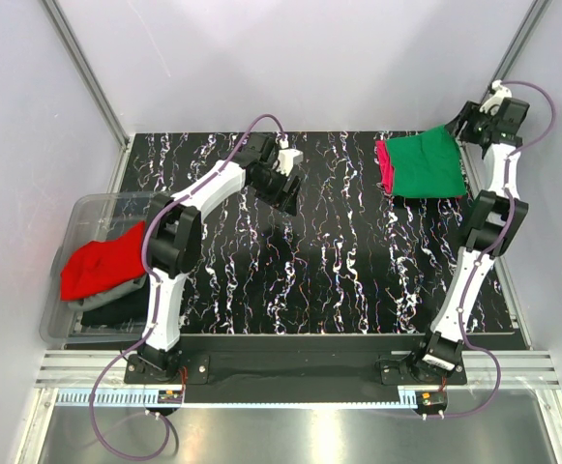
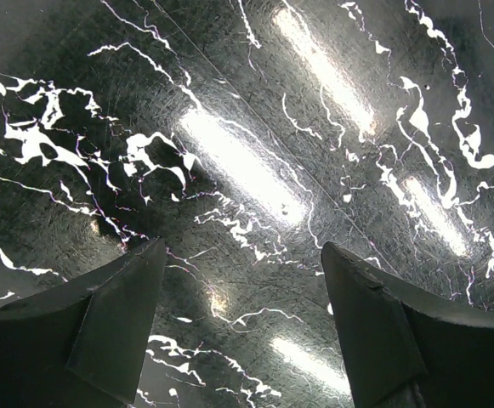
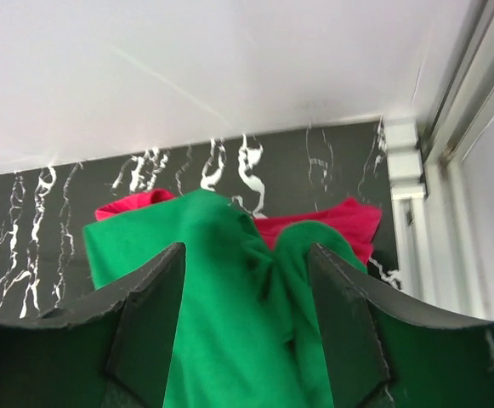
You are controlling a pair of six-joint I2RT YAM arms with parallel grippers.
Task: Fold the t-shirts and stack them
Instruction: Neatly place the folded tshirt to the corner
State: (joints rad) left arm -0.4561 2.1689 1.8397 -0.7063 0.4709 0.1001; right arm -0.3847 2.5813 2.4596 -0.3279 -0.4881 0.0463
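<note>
Top external view: the green t-shirt lies folded at the far right corner of the desk, on top of the magenta-pink t-shirt, whose edge shows along its left side; the red t-shirt rests in the clear bin at the left edge, over a dark shirt; the left fingers stand wide over bare desk near the far edge, holding nothing; the right fingers stand wide at the green t-shirt's far edge, rumpled cloth showing between them; whether they touch it, I cannot tell.
</note>
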